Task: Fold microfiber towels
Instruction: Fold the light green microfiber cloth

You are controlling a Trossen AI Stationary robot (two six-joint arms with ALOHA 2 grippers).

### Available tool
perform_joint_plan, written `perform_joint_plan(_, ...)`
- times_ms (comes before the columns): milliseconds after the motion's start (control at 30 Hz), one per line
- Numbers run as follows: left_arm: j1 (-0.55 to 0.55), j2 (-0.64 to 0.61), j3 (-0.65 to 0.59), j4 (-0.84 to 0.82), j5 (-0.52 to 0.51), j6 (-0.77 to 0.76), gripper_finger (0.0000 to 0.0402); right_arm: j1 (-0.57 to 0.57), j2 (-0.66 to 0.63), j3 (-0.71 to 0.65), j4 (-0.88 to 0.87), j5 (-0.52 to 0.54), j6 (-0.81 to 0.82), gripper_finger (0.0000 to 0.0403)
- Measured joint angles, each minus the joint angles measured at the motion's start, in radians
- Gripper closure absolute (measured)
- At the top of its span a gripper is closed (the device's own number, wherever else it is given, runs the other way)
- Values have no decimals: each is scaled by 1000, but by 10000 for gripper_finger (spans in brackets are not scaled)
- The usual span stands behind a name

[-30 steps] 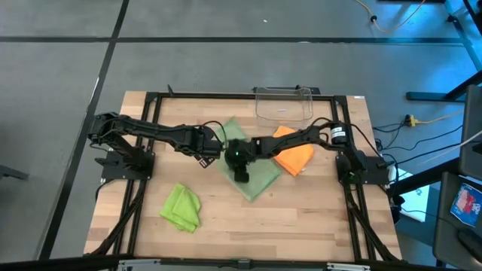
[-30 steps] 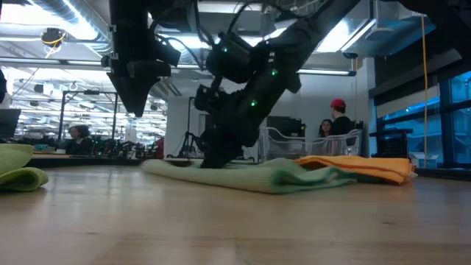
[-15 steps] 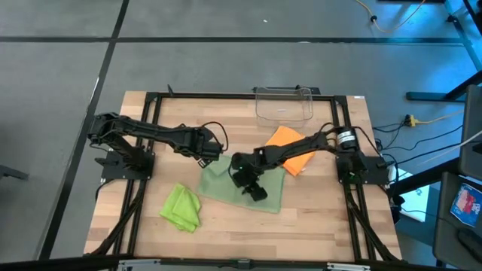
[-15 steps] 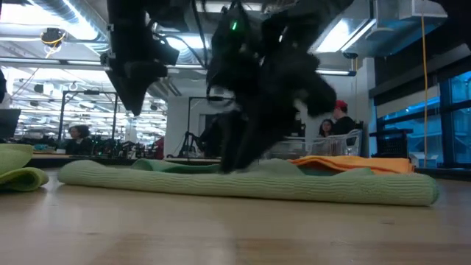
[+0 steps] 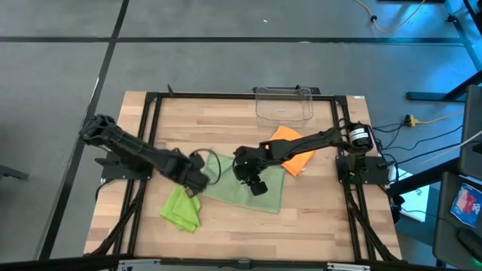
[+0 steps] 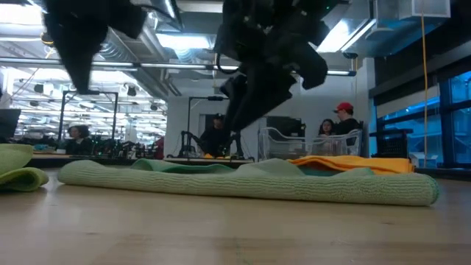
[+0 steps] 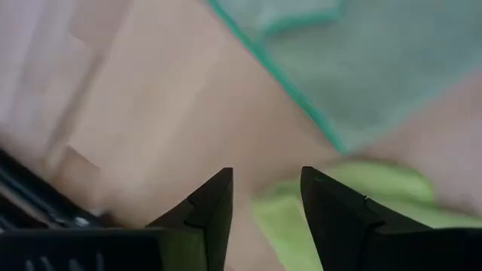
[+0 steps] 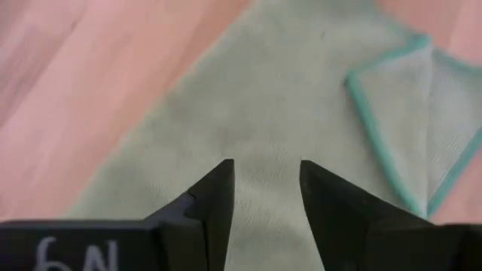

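The pale sage green towel (image 5: 242, 192) lies spread on the table's middle, one teal-hemmed corner (image 8: 399, 113) turned over onto it. It also shows in the low view (image 6: 243, 184). My right gripper (image 5: 254, 184) hovers open above it (image 8: 265, 167), clear of the cloth. My left gripper (image 5: 197, 181) is open and empty (image 7: 265, 177), well above the table between the sage towel's left edge (image 7: 376, 60) and the crumpled lime green towel (image 5: 181, 209). The orange towel (image 5: 294, 154) lies at the right, partly under the sage one. I cannot make out a teal towel.
A clear plastic bin (image 5: 284, 103) stands at the table's far edge, right of the middle. Bare wood shows along the near edge and at the far left. People stand in the room beyond the table (image 6: 335, 125).
The sage towel has gone from a bunched diamond shape to lying spread out flat, drawn toward the near edge by my right gripper. That gripper has since risen clear of it. My left gripper has gone toward the near edge, high beside the lime towel.
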Motion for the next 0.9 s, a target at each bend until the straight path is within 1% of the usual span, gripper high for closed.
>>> perform_joint_plan(67,-34,-3,0,-32,25,-73,259,0,7,1,85,0,47,249)
perform_joint_plan(200,-93,-25,-3,-191,86,-264,268,0,38,5,243,0,139,249)
perform_joint_plan(367,-187,-92,-36,-190,132,-358,277,-2,124,4,316,-6,189,249)
perform_joint_plan(500,-249,-132,-39,-190,120,-377,280,-2,186,0,411,-40,233,249)
perform_joint_plan(633,-283,-151,-39,-173,43,-380,280,-4,209,3,483,-49,247,249)
perform_joint_plan(700,-289,-151,-39,-142,17,-380,280,-9,216,2,481,-42,244,249)
perform_joint_plan(900,-291,-151,-39,-86,9,-380,280,-49,219,2,486,-40,253,249)
